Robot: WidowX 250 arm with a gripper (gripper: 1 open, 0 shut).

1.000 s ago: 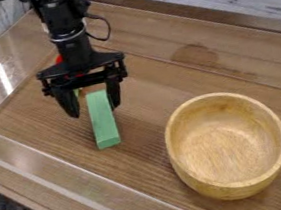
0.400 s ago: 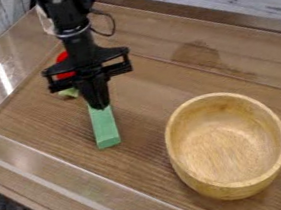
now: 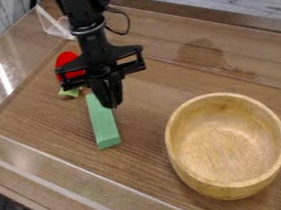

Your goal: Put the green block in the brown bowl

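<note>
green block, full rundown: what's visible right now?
The green block is a long, flat rectangular bar of plain mid-green, matte, with no markings visible. It lies flat on the wooden tabletop, its long axis running roughly toward the camera, left of the brown bowl and clear of it. Its far end sits under the gripper, whose dark fingers are closed together at the block's right side, leaving that end partly visible; they do not pinch it. A small red toy sits just beyond.
</note>
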